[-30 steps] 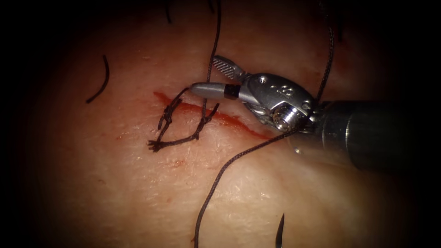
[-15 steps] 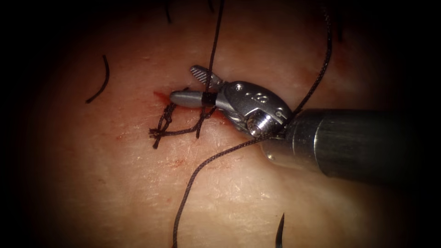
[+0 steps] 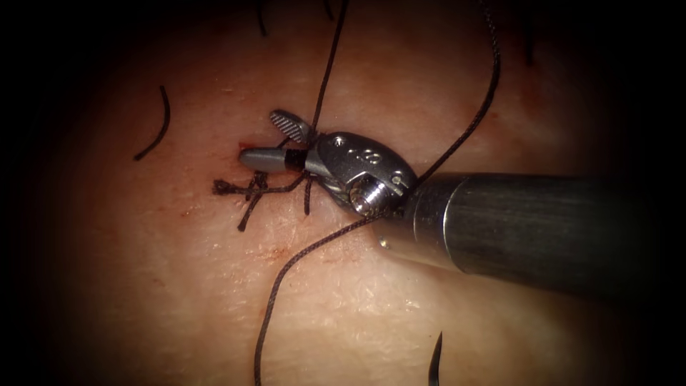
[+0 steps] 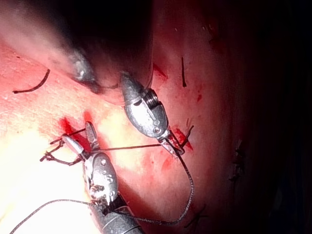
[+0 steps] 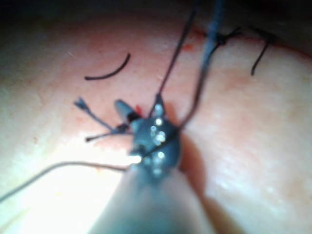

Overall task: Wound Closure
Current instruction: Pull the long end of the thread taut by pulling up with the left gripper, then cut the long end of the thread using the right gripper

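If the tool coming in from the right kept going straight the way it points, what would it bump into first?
Probably the knotted thread on the tissue, just ahead of the right tool; its open jaws already straddle a taut strand. Depth is hard to judge.

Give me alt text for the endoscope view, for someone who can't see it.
The right arm's tool reaches in from the right with open jaws around a taut strand of thread at a knotted stitch on the tissue. A needle tip shows at the bottom edge, and a cut end of thread lies to the left.
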Controlling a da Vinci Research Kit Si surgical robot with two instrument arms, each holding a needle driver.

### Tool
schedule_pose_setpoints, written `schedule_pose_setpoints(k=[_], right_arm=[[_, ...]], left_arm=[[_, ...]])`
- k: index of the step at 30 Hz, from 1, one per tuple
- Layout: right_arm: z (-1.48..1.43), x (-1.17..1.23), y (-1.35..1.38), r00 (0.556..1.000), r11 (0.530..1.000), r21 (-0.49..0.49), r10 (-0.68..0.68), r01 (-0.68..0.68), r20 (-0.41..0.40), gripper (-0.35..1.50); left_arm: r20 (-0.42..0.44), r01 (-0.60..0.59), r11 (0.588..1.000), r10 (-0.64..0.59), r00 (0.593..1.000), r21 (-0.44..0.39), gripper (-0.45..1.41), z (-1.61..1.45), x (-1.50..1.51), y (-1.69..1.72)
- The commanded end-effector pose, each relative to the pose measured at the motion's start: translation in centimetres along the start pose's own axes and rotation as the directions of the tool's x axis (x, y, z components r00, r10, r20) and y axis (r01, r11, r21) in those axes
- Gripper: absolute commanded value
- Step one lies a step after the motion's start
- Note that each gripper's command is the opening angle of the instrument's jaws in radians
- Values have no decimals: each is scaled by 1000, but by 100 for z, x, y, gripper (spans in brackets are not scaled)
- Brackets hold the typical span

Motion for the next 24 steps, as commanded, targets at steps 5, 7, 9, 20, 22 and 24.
schedule_pose_setpoints(k=[5, 7, 9, 20, 22, 24], right_arm=[[5, 9, -10, 1000, 1000, 11, 9, -9, -10, 131], [4, 11, -11, 1000, 1000, 11, 11, -11, -10, 131], [4, 13, -12, 1000, 1000, 11, 13, -13, -10, 131], [1, 14, -8, 1000, 999, 52, -13, 14, -18, -35], [1, 15, -6, 999, 998, 54, -29, 31, -31, -35], [-1, 15, -6, 998, 997, 53, -46, 48, -35, -35]], left_arm=[[-1, -1, 1000, 1, 1000, 0, -45, 7, -6, 3], [-1, -1, 1000, 1, 1000, -1, -45, 7, -6, 3], [-1, -1, 1000, 1, 1000, -1, -45, 7, -6, 3], [-4, -3, 1000, 3, 1000, -3, -45, 7, -4, 7], [-7, -3, 1000, 3, 1000, -5, -45, 7, -3, 8], [-9, -3, 1000, 3, 1000, -7, -45, 5, -3, 8]])
